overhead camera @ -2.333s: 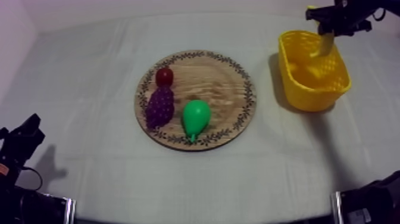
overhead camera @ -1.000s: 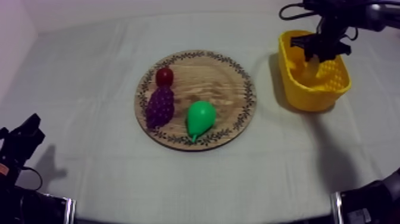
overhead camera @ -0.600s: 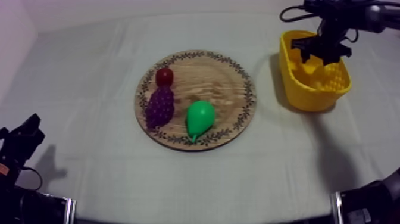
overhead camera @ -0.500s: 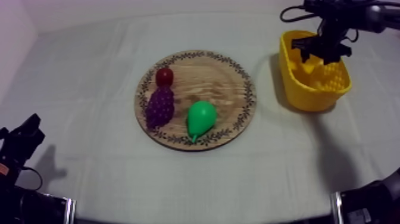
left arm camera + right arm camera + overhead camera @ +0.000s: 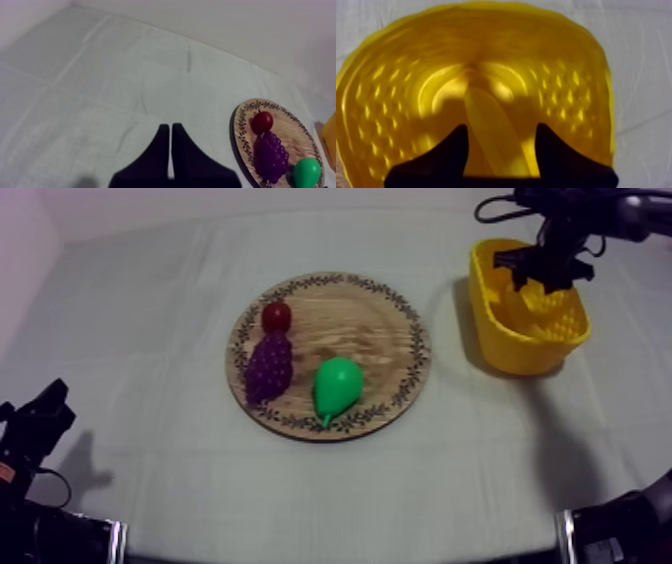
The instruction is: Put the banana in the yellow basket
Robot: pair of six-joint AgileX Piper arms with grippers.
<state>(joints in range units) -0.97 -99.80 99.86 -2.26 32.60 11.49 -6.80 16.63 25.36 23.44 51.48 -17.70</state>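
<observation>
Right wrist view: your right gripper (image 5: pixel 501 129) released, part open over yellow basket (image 5: pixel 576 75); banana (image 5: pixel 486 112) lies just beneath it, on basket floor. Your left gripper (image 5: pixel 170 126) clenched empty above tabletop (image 5: pixel 100 75).

The top camera sits above the table (image 5: pixel 150 338) and looks down at a slant. It is far enough off to take in the whole cloth, with the board (image 5: pixel 350 328) mid-scene and the basket (image 5: pixel 500 338) at the far right. The left wrist camera rides low behind the left gripper (image 5: pixel 170 127), facing across the cloth toward that same board (image 5: pixel 295 132), well away. The right wrist camera looks straight down past the right gripper (image 5: pixel 502 127) into the basket (image 5: pixel 396 90) from very close. The top view shares that basket.
</observation>
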